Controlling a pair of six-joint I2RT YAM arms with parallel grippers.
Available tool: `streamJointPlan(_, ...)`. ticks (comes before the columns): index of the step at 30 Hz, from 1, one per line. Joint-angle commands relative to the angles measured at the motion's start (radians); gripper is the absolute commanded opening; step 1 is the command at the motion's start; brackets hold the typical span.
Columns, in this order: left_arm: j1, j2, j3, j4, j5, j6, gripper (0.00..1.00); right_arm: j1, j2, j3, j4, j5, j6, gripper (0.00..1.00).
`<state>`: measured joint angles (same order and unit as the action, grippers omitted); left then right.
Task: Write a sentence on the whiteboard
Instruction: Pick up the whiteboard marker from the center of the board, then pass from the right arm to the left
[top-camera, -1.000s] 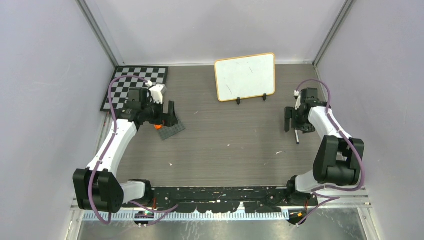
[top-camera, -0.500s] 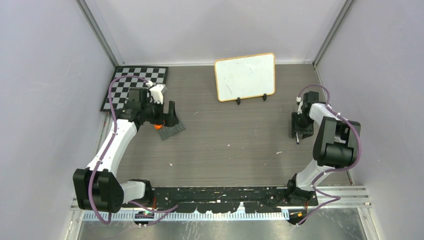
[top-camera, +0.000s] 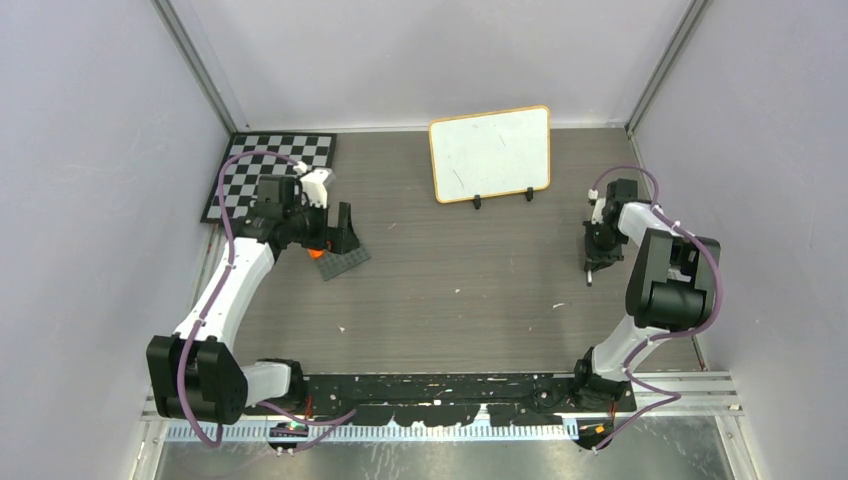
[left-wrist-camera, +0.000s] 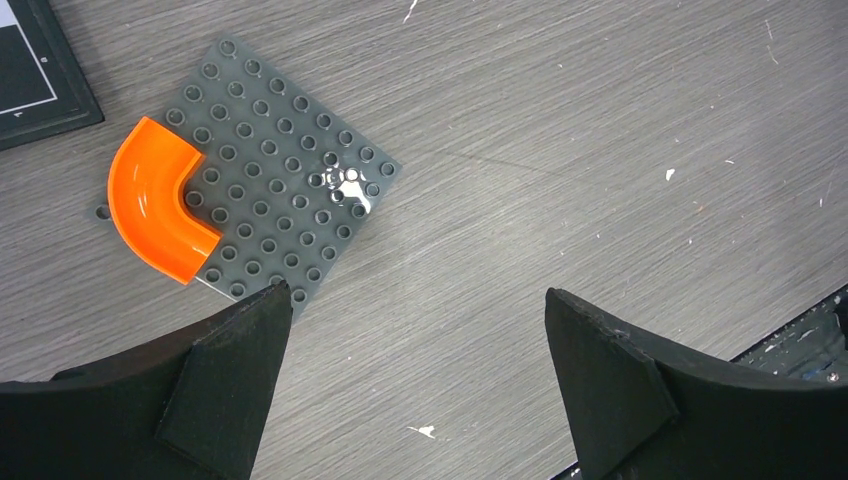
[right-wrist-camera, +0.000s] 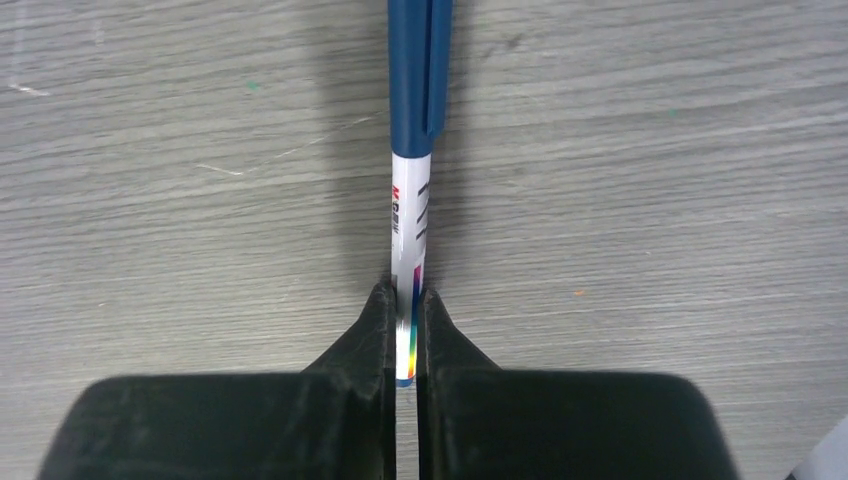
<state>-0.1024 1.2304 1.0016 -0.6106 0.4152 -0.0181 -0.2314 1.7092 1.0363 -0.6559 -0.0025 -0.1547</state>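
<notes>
1. Right pincer (right-wrist-camera: 404, 312): pressed together on the marker (right-wrist-camera: 410, 210), pinching the white barrel near its tail. The marker lies flat on the surface (right-wrist-camera: 660, 200).
2. Marker axis: it runs straight out from the pincer, blue cap (right-wrist-camera: 420, 60) farthest. From above it lies roughly near-to-far, at the right side. The cap appears still on.
3. Left pincer (left-wrist-camera: 415, 300): spread, holding nothing, it hovers by a studded plate (left-wrist-camera: 290, 150) bearing an orange elbow (left-wrist-camera: 150, 200).
4. Whiteboard (top-camera: 490, 153): at the far edge, upright on two feet (top-camera: 477, 203), long axis left-to-right, face toward the arms.
5. Progress: the board bears no writing, only faint stray marks (top-camera: 457, 180). The grasp is made; uncapping, carrying and all writing remain.
</notes>
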Motion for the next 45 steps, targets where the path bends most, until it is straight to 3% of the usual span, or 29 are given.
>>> streamJointPlan(1,0.004,0.0,0.025,0.02,0.041,0.008,1.0,0.042,-0.072,0.042,-0.035,-0.09,-0.008,0.0)
streamJointPlan(7,0.004,0.0,0.082,-0.038,0.101,0.015,1.0,0.248,-0.261,0.105,-0.122,-0.156,-0.013,0.0)
streamJointPlan(11,0.004,0.03,0.163,-0.11,0.226,0.044,1.0,0.436,-0.351,0.169,-0.176,-0.239,-0.029,0.0)
streamJointPlan(16,0.004,0.109,0.247,-0.164,0.449,-0.022,0.99,0.65,-0.368,0.262,-0.241,-0.281,-0.057,0.0)
streamJointPlan(21,-0.002,0.175,0.228,-0.078,0.693,-0.193,0.86,0.806,-0.325,0.337,-0.319,-0.346,-0.095,0.0)
streamJointPlan(25,-0.047,0.181,0.183,-0.004,0.73,-0.261,0.83,0.917,-0.292,0.367,-0.364,-0.345,-0.135,0.0)
streamJointPlan(36,-0.24,0.196,0.045,0.19,0.771,-0.408,0.69,1.067,-0.226,0.399,-0.366,-0.339,-0.141,0.0)
streamJointPlan(42,-0.305,0.237,0.041,0.192,0.768,-0.414,0.53,1.088,-0.211,0.437,-0.379,-0.346,-0.141,0.0)
streamJointPlan(45,-0.311,0.257,0.041,0.203,0.791,-0.424,0.4,1.09,-0.207,0.45,-0.387,-0.344,-0.142,0.0)
